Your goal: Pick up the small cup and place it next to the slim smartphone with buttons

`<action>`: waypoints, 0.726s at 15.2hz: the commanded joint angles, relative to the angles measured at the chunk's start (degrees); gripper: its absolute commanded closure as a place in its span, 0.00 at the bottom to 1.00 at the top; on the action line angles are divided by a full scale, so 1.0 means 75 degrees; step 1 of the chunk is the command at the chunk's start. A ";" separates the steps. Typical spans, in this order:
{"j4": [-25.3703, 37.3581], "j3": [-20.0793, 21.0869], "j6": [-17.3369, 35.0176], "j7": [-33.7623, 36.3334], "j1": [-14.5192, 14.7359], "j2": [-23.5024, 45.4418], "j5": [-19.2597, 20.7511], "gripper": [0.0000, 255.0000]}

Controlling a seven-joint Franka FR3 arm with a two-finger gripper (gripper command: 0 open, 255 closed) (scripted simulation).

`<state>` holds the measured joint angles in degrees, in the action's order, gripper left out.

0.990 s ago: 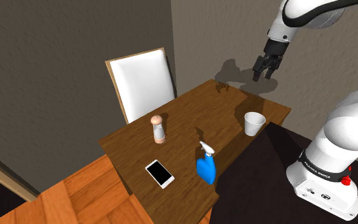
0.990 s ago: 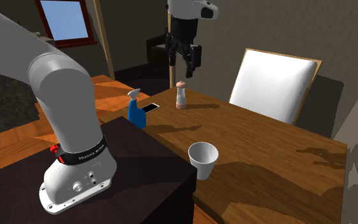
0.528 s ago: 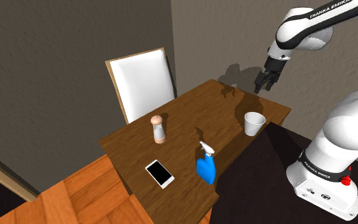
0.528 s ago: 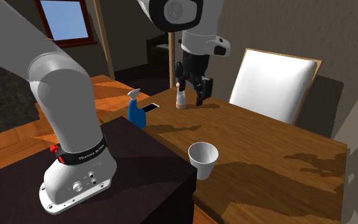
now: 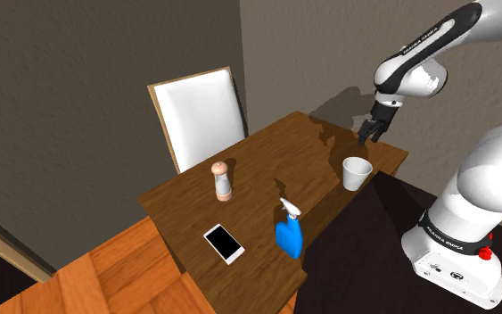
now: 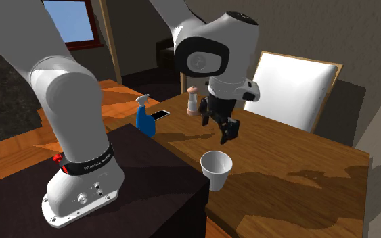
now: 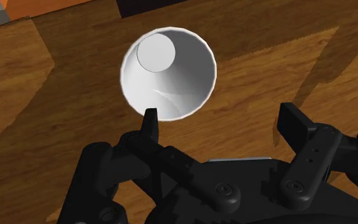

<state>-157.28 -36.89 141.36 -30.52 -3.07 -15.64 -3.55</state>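
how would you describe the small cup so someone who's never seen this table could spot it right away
Start at the wooden table and go to the edge beside the robot's dark stand. There a small white cup stands upright, close to the black gripper. It is the only open-topped, plain white vessel; the blue spray bottle, shaker and phone sit towards the table's other end.

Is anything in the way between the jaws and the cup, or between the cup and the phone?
Nothing lies between the open jaws and the white cup. Toward the smartphone, the blue spray bottle stands close beside the direct line.
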 commanded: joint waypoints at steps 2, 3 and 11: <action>0.0316 -0.0698 0.0655 -0.1363 0.0610 0.1298 -0.1313 0.00; 0.0448 -0.0866 0.0781 -0.1946 0.0787 0.1758 -0.1946 0.00; 0.1702 0.0148 0.0852 -0.5418 -0.0188 0.4706 -0.5852 0.00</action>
<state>-144.98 -36.76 147.52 -69.42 -3.54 18.31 -45.50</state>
